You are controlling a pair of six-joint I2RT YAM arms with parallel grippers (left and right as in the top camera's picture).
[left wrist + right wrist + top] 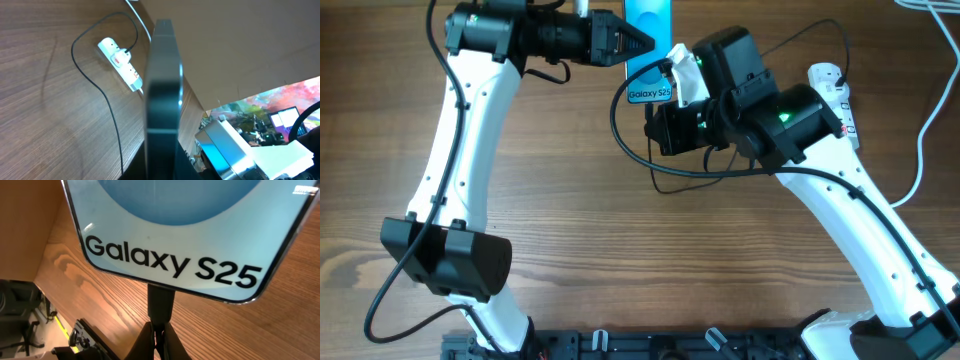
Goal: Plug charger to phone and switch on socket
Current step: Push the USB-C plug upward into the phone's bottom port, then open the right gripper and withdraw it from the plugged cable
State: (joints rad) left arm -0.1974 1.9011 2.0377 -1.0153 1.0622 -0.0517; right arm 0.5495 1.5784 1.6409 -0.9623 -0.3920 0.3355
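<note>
The phone (650, 25) with a cyan screen and "Galaxy S25" lettering is at the table's far middle. My left gripper (642, 42) is shut on it. It shows edge-on between the jaws in the left wrist view (162, 85). My right gripper (658, 118) is shut on the charger's black plug (160, 302). The plug tip meets the phone's bottom edge (165, 235). I cannot tell how deep it sits. The black cable (620, 135) loops back to the white adapter on the socket (835, 95), which also shows in the left wrist view (120, 65).
A thick white cord (928, 110) runs from the strip along the right side of the wooden table (620, 260). Brown walls stand beside the table's left and right edges. Both arm bases stand at the near edge.
</note>
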